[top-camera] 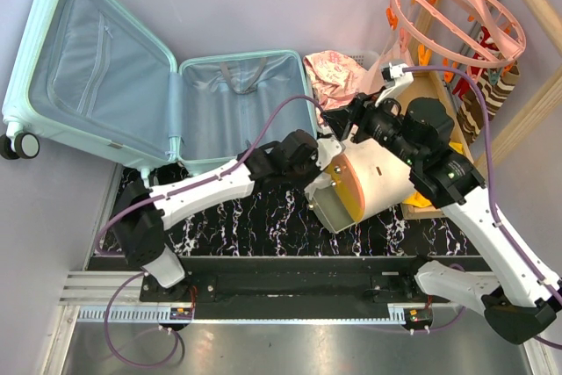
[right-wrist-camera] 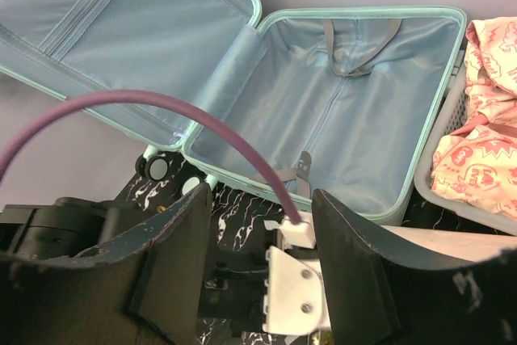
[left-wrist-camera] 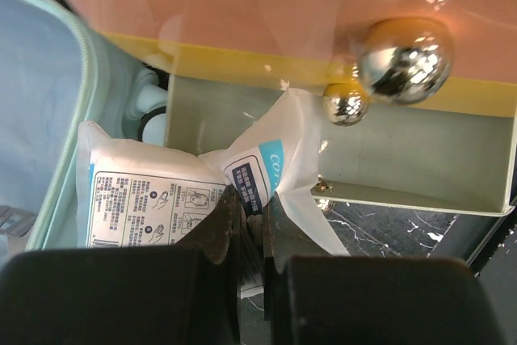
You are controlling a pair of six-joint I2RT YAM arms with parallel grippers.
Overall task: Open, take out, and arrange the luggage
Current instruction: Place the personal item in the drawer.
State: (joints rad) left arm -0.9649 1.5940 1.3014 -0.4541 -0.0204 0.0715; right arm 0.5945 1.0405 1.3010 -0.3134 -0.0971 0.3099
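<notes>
Mint-blue ribbed shell: the luggage [top-camera: 132,85], lying open at ten o'clock in the top view, grey-blue lining showing in both halves.

Left gripper [left-wrist-camera: 252,199]: fingers pinched tight on the flap of a white printed packet [left-wrist-camera: 145,191], just beside the case's rim.

Right gripper [right-wrist-camera: 262,212]: fingers spread apart, hanging at four o'clock of the case.

Cream cylinder [top-camera: 378,182], orange end: at three o'clock of the left gripper.

Pink garment [top-camera: 334,72] in a white basket [right-wrist-camera: 432,163]: just beside the case, at its three o'clock.
</notes>
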